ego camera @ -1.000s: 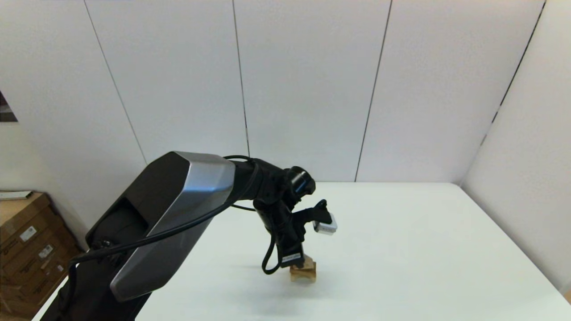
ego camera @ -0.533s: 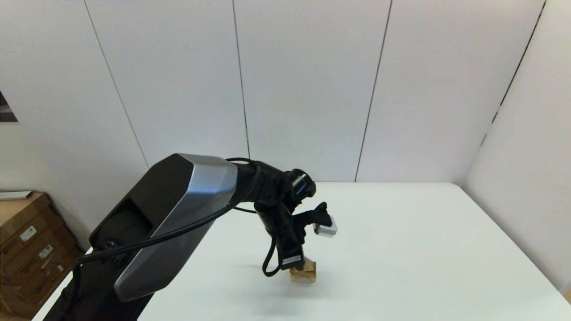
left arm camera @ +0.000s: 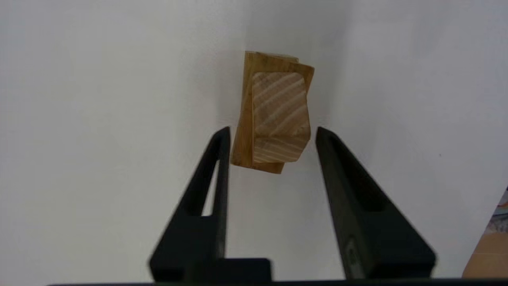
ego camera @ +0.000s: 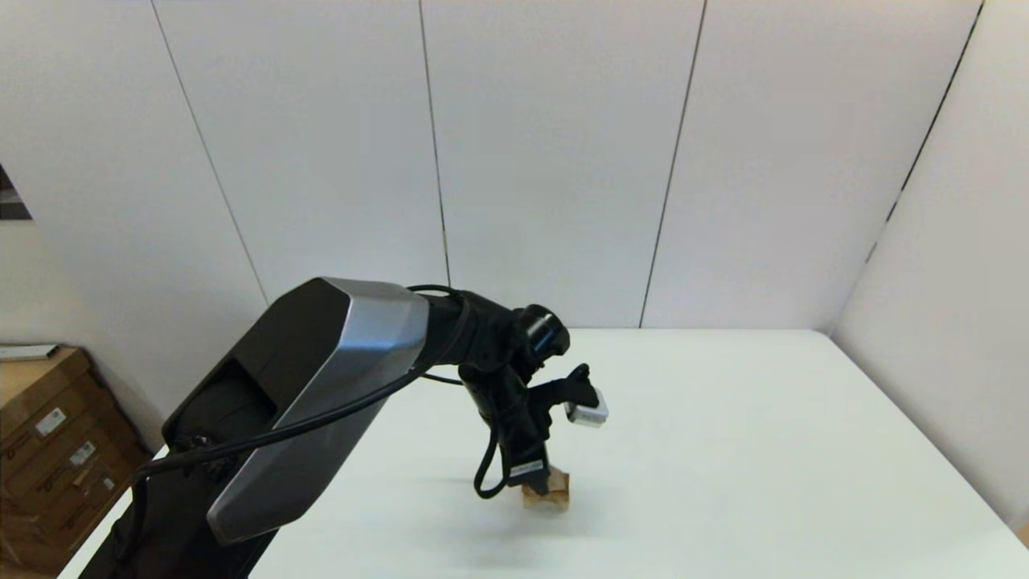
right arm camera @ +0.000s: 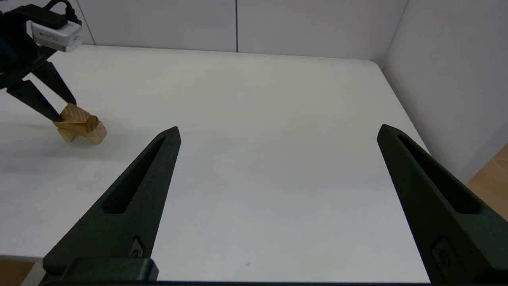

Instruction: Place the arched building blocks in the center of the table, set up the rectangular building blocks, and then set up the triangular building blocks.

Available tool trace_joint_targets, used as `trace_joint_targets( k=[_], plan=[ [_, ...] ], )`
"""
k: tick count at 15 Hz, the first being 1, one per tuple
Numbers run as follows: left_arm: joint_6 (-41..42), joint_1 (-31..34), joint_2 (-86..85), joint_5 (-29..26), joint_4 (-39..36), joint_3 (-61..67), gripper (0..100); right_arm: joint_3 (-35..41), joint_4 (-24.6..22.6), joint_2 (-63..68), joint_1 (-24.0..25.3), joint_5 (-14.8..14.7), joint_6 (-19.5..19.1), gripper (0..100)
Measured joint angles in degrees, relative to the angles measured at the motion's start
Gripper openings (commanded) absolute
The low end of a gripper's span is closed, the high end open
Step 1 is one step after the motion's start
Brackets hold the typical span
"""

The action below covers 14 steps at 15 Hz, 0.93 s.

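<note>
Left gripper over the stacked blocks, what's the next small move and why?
Probably lift the left gripper straight up. Its fingers stand open on either side of the triangular block, which already sits on the rectangular block, so a sideways exit could knock the stack.

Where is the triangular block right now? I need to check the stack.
The triangular block sits on top of the wooden stack, near the table's middle, between the left gripper's open fingers.

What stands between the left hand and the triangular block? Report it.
Nothing visible. The left hand is open, its fingers either side of the triangular block, which sits atop the rectangular block on the table. The right hand is parked, open, well apart.
</note>
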Motion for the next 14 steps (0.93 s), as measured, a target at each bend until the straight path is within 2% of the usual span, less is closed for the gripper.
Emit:
trace_joint_targets(
  k=[9,14],
  plan=[
    [-0.8,1.1,-4.6,-0.3,-2.8,-0.2,100,0.0,0.0,0.0,0.0,0.0,0.0,100],
    [-4.7,4.1,-18.2,-0.4,2.7,0.1,100,0.0,0.0,0.0,0.0,0.0,0.0,100]
  ],
)
